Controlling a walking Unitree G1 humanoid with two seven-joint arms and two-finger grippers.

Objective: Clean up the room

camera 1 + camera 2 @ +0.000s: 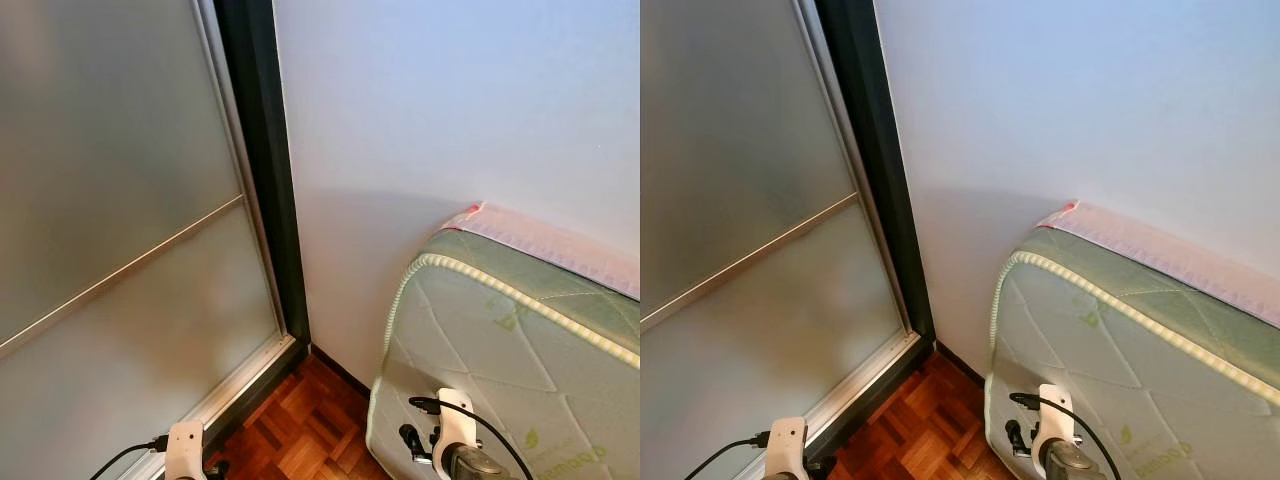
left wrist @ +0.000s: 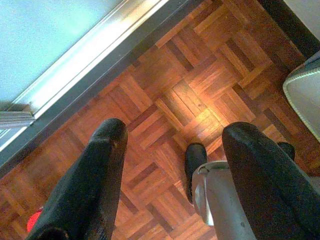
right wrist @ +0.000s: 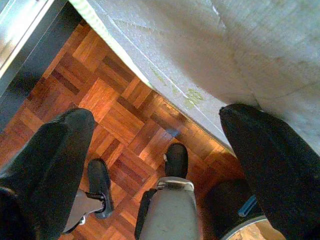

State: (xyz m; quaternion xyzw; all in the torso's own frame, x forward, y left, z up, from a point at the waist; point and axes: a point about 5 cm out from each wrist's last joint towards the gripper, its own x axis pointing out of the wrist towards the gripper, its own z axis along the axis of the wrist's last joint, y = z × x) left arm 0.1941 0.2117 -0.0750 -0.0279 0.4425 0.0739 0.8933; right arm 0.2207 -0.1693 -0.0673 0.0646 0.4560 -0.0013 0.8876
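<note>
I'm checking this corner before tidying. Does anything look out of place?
Yes: a quilted green mattress stands on its edge on the parquet floor, leaning on the white wall beside the frosted sliding door.

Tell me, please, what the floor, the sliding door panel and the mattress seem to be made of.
The reddish-brown parquet floor looks like varnished wood: small blocks in a basket pattern, with a glossy glare. The grey sliding door panel seems frosted glass in a metal frame. The pale green quilted mattress appears stitched fabric, matte, with corded edging.

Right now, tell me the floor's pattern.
Reddish-brown wood parquet floor in a basket-weave pattern; clearest in the left wrist view.
</note>
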